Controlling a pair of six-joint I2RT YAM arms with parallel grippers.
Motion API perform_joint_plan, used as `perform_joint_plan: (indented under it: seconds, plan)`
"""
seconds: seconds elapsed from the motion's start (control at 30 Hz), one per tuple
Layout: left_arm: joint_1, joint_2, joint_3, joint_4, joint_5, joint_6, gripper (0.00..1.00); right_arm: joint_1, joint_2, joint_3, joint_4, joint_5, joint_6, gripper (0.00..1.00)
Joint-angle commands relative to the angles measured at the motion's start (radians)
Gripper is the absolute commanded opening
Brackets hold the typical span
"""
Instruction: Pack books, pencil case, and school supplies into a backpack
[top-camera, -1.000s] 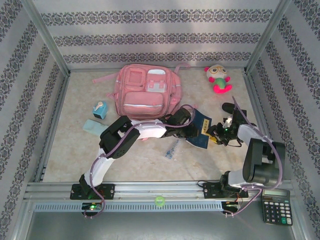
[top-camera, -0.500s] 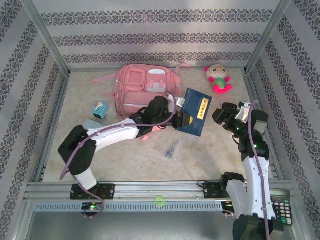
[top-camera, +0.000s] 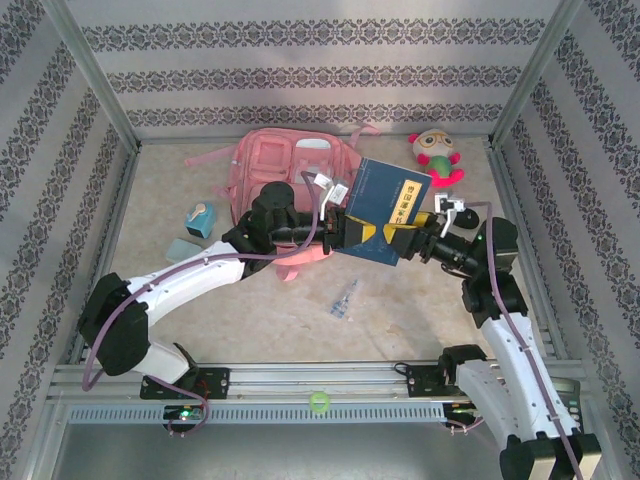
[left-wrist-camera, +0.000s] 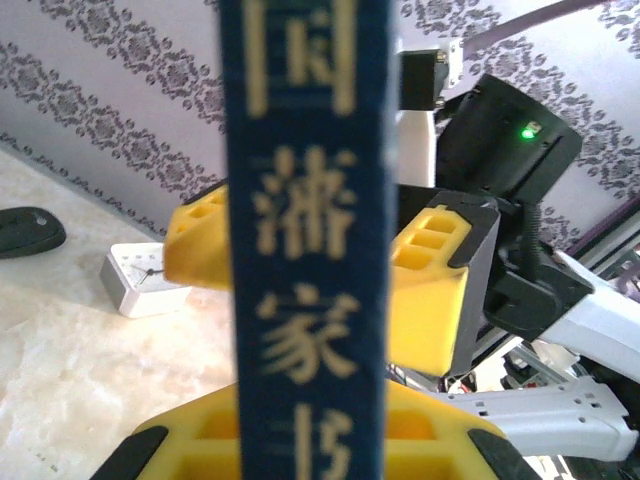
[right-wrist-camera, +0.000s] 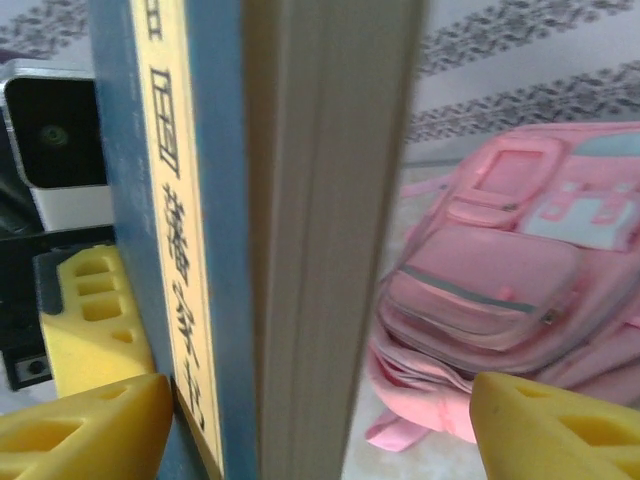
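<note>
A thin navy book with yellow lettering hangs tilted above the table, in front of the pink backpack. My left gripper is shut on its lower left edge; the spine rises between its yellow fingers. My right gripper is open, one finger on each side of the book's lower right corner, with a wide gap on the backpack side. A clear packet lies mid-table. A teal-and-white piece and a flat pale teal item lie left. I cannot tell which is the pencil case.
A pink-and-green plush toy sits at the back right. A small white box rests on the table beyond the book. A green ring lies on the front rail. Patterned walls and metal posts enclose the table.
The left arm has lifted the book off the table and carried it up and back. The right gripper opened and moved in around the book's right corner.
</note>
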Motion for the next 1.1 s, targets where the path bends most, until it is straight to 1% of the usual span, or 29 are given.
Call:
perform_joint_plan:
  seconds: [0.0, 0.03, 0.07, 0.1, 0.13, 0.17, 0.2, 0.23, 0.27, 0.3, 0.37, 0.43, 0.47, 0.5, 0.57, 0.6, 0.67, 0.7, 0.8, 0.83, 0.9, 1.0, 1.07]
  plan:
    - [0.014, -0.027, -0.015, 0.099, 0.047, 0.027, 0.00, 0.038, 0.024, 0.000, 0.192, -0.121, 0.053, 0.75]
    - [0.015, -0.029, -0.017, 0.078, 0.030, 0.042, 0.02, 0.047, 0.020, -0.002, 0.210, -0.137, 0.051, 0.68]
    - [0.019, -0.035, -0.028, 0.068, 0.012, 0.050, 0.04, 0.052, 0.011, -0.007, 0.220, -0.142, 0.044, 0.57]
    - [0.026, -0.038, -0.040, 0.072, -0.002, 0.049, 0.06, 0.051, 0.000, -0.012, 0.221, -0.138, 0.036, 0.45]
    - [0.037, -0.038, -0.053, 0.075, -0.016, 0.043, 0.11, 0.052, -0.014, -0.020, 0.218, -0.127, 0.026, 0.27]
    - [0.051, -0.039, -0.064, 0.078, -0.018, 0.038, 0.20, 0.052, -0.027, -0.029, 0.218, -0.115, 0.014, 0.10]
    - [0.063, -0.043, -0.073, 0.076, -0.018, 0.038, 0.28, 0.052, -0.036, -0.034, 0.213, -0.106, 0.002, 0.04]
    - [0.078, -0.052, -0.085, 0.069, -0.015, 0.054, 0.40, 0.052, -0.049, -0.041, 0.201, -0.098, -0.022, 0.00]
    - [0.088, -0.067, -0.096, 0.057, -0.016, 0.088, 0.51, 0.054, -0.064, -0.046, 0.185, -0.098, -0.057, 0.00]
    - [0.098, -0.082, -0.106, 0.037, -0.014, 0.129, 0.56, 0.055, -0.075, -0.049, 0.162, -0.092, -0.086, 0.00]
    - [0.124, -0.133, -0.115, -0.059, -0.030, 0.235, 0.63, 0.057, -0.099, -0.046, 0.086, -0.049, -0.150, 0.00]
    - [0.153, -0.185, -0.101, -0.217, -0.077, 0.355, 0.67, 0.056, -0.102, -0.022, -0.046, 0.037, -0.194, 0.00]
    - [0.164, -0.211, -0.084, -0.322, -0.106, 0.435, 0.68, 0.057, -0.094, -0.007, -0.110, 0.074, -0.209, 0.00]
    - [0.171, -0.239, -0.075, -0.423, -0.144, 0.543, 0.70, 0.059, -0.080, 0.005, -0.160, 0.097, -0.211, 0.00]
    - [0.180, -0.284, -0.081, -0.553, -0.229, 0.724, 0.75, 0.069, -0.054, 0.016, -0.210, 0.106, -0.209, 0.00]
    - [0.187, -0.308, -0.094, -0.595, -0.252, 0.806, 0.77, 0.084, -0.044, 0.018, -0.222, 0.100, -0.217, 0.00]
    - [0.200, -0.343, -0.122, -0.628, -0.228, 0.924, 0.81, 0.146, -0.039, 0.020, -0.250, 0.115, -0.272, 0.00]
    - [0.202, -0.362, -0.139, -0.633, -0.187, 0.982, 0.82, 0.190, -0.041, 0.022, -0.271, 0.144, -0.324, 0.00]
    - [0.205, -0.399, -0.166, -0.630, -0.089, 1.066, 0.83, 0.327, -0.032, 0.038, -0.355, 0.227, -0.532, 0.00]
    - [0.204, -0.403, -0.161, -0.642, -0.079, 1.074, 0.83, 0.367, -0.023, 0.048, -0.388, 0.255, -0.600, 0.00]
    - [0.205, -0.400, -0.120, -0.737, -0.070, 1.123, 0.86, 0.455, 0.014, 0.082, -0.476, 0.353, -0.735, 0.00]
    - [0.205, -0.388, -0.058, -0.907, -0.074, 1.220, 0.87, 0.560, 0.092, 0.144, -0.583, 0.514, -0.874, 0.00]
    - [0.205, -0.385, -0.031, -0.988, -0.076, 1.266, 0.87, 0.615, 0.149, 0.186, -0.636, 0.601, -0.942, 0.00]
